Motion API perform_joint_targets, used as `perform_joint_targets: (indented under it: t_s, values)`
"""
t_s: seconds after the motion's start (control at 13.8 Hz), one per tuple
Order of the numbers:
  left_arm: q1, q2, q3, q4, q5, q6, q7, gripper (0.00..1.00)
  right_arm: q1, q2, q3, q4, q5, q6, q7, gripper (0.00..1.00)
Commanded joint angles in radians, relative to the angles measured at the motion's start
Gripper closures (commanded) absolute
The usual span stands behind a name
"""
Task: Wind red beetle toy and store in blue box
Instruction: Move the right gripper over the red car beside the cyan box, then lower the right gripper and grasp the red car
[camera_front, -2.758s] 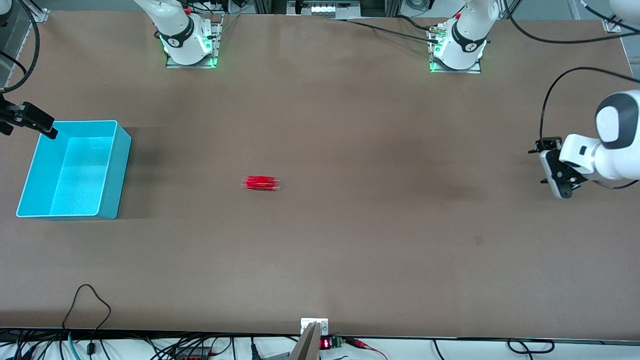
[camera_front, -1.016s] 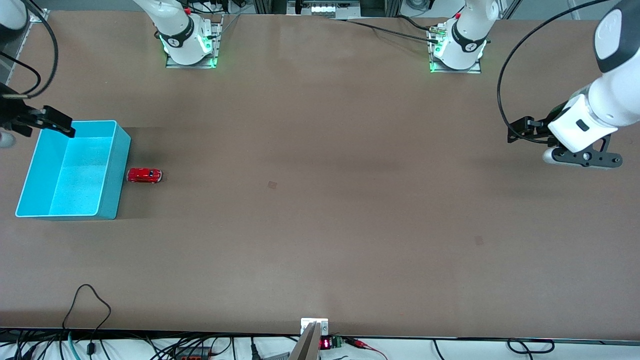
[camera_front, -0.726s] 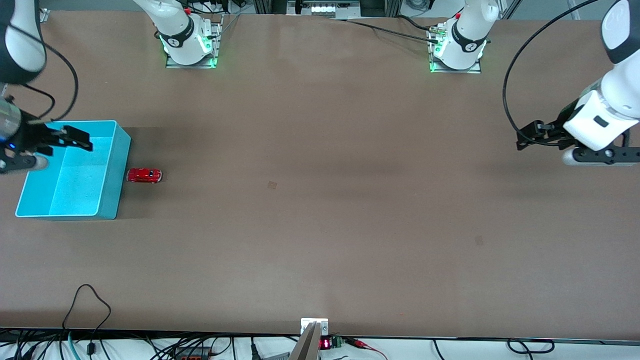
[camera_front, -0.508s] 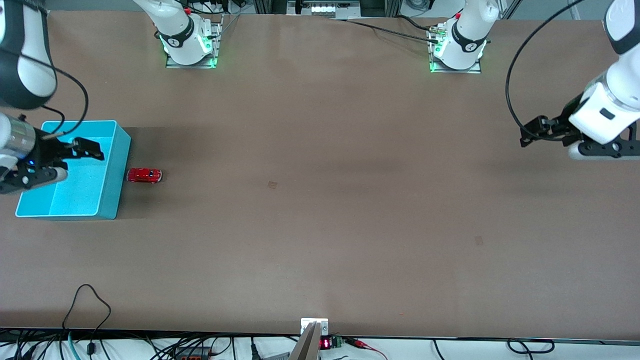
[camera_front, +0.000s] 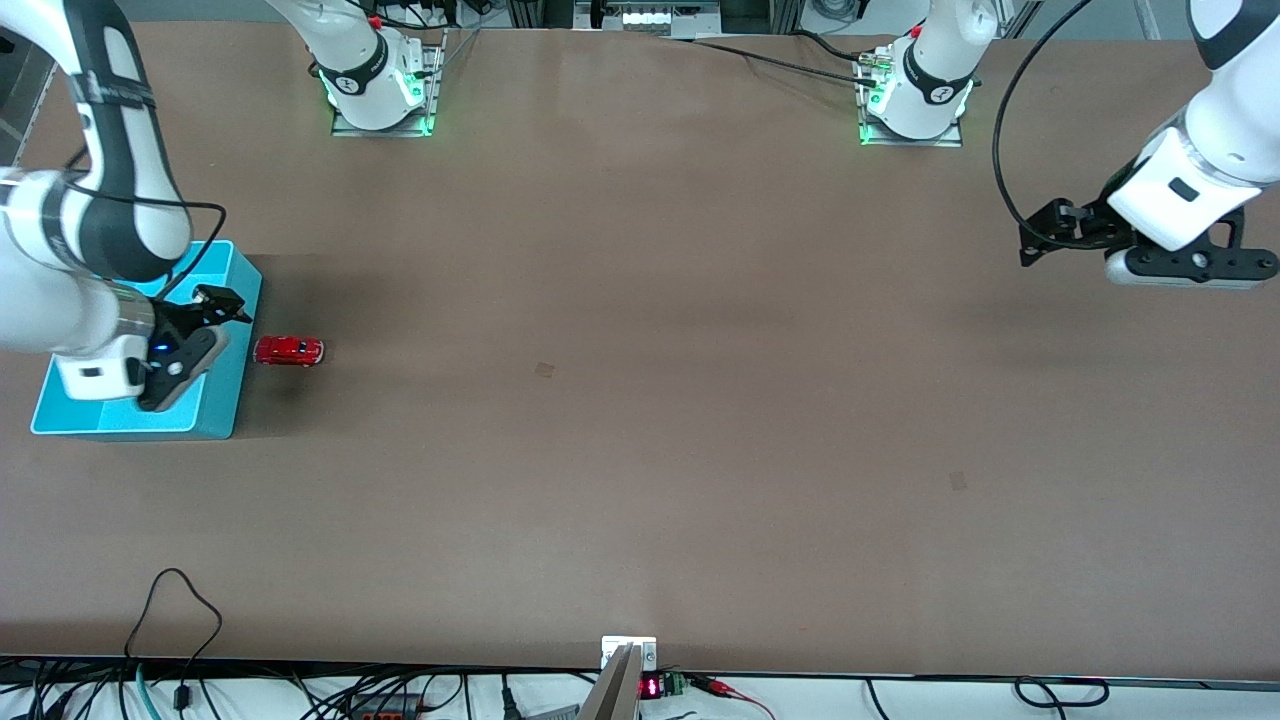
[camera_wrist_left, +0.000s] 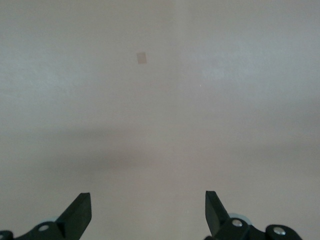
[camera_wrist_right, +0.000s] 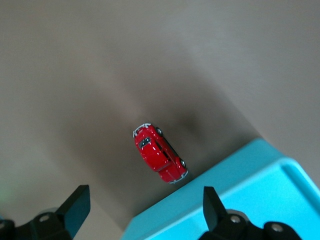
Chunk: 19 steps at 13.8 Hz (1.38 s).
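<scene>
Red beetle toy (camera_front: 289, 350) on its wheels on the brown table (camera_front: 640, 420), toward the right arm's end, roughly midway between the base-side edge and the camera-side edge. Sits just beside the outer wall of the blue box (camera_front: 222, 400); one bumper right at the wall, contact unclear. Outside the box, not in it.

Right gripper (camera_front: 222, 306) up in the air over the box wall nearest the toy, fingers spread wide, nothing between them. Right arm body covers most of the box interior in the front view.

Left gripper (camera_front: 1040, 237) hanging over bare table by the left arm's end edge, well apart from toy and box, fingers spread, holding nothing.

Small pale square patch (camera_wrist_left: 142, 58) on the tabletop in the left wrist view. Cables (camera_front: 180, 640) along the camera-side edge.
</scene>
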Motion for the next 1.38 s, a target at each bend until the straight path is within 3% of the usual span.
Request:
perform_joint_targets:
  t_s: [0.0, 0.44, 0.51, 0.65, 1.02, 1.16, 1.23, 1.31]
  values:
    - [-0.001, 0.007, -0.001, 0.023, 0.003, -0.032, 0.049, 0.00, -0.006, 0.029, 0.005, -0.061, -0.029, 0.099, -0.242, 0.00]
    - [0.016, 0.027, 0.002, 0.040, 0.002, -0.033, 0.066, 0.00, -0.014, 0.043, 0.003, -0.301, -0.046, 0.437, -0.376, 0.00]
    - [0.060, 0.026, -0.016, 0.037, 0.000, -0.032, 0.066, 0.00, -0.012, 0.052, 0.003, -0.326, -0.046, 0.477, -0.390, 0.00]
    - [0.175, 0.023, -0.127, 0.039, -0.006, -0.033, 0.077, 0.00, -0.014, 0.054, 0.003, -0.348, -0.047, 0.494, -0.393, 0.00]
    - [0.187, 0.017, -0.133, 0.050, -0.006, -0.038, 0.078, 0.00, -0.029, 0.065, 0.002, -0.374, -0.064, 0.559, -0.393, 0.01]
    - [0.182, 0.015, -0.128, 0.068, -0.006, -0.056, 0.080, 0.00, -0.050, 0.066, 0.002, -0.369, -0.064, 0.586, -0.392, 0.14]
    - [0.182, 0.012, -0.126, 0.066, -0.008, -0.065, 0.080, 0.00, -0.051, 0.068, 0.002, -0.369, -0.064, 0.597, -0.384, 0.41]
    - [0.173, 0.004, -0.122, 0.066, -0.006, -0.068, 0.081, 0.00, -0.048, 0.074, 0.002, -0.368, -0.063, 0.608, -0.383, 0.42]
